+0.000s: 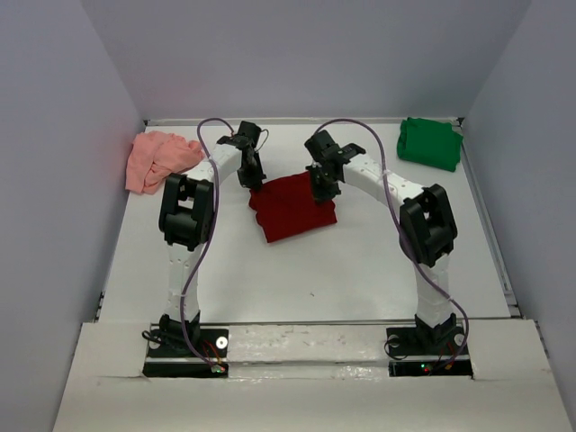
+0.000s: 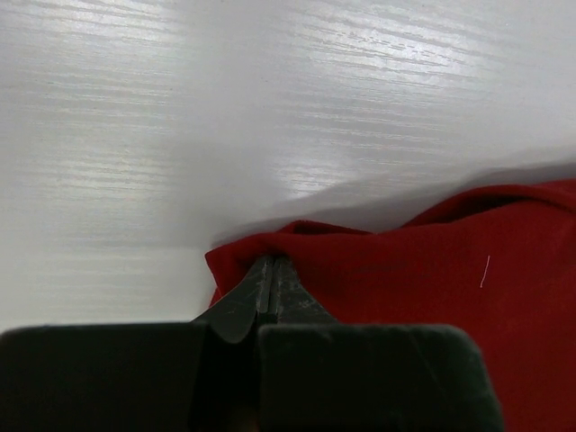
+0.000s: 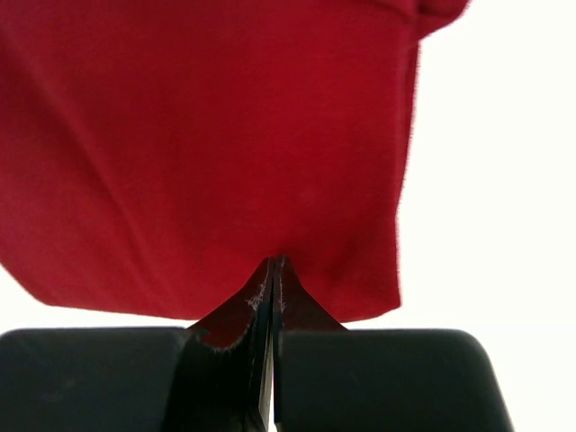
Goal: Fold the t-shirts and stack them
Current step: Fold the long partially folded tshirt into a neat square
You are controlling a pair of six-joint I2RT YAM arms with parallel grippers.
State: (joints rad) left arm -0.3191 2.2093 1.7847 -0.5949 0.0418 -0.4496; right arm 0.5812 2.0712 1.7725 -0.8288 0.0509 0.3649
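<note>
Nearest to the top camera, the left arm base (image 1: 184, 346) and the right arm base (image 1: 427, 346) are seen at the near edge of the white table (image 1: 315, 279). Both arms are stretched toward the middle of the table, where the dark red t-shirt (image 1: 292, 211) is lying in a partly folded shape. The left gripper (image 1: 256, 184) is placed at the far left corner of this shirt. In the left wrist view its jaws are pressed fully together, and a fold of the red cloth (image 2: 432, 288) is pinched between the tips. The right gripper (image 1: 324, 193) is placed at the far right edge of the same shirt. Its jaws are also closed completely, above the cloth. The pale pink t-shirt (image 1: 157, 159) is left crumpled at the far left corner. The bright green t-shirt (image 1: 429, 142) is found at the far right corner, well apart from both grippers.
</note>
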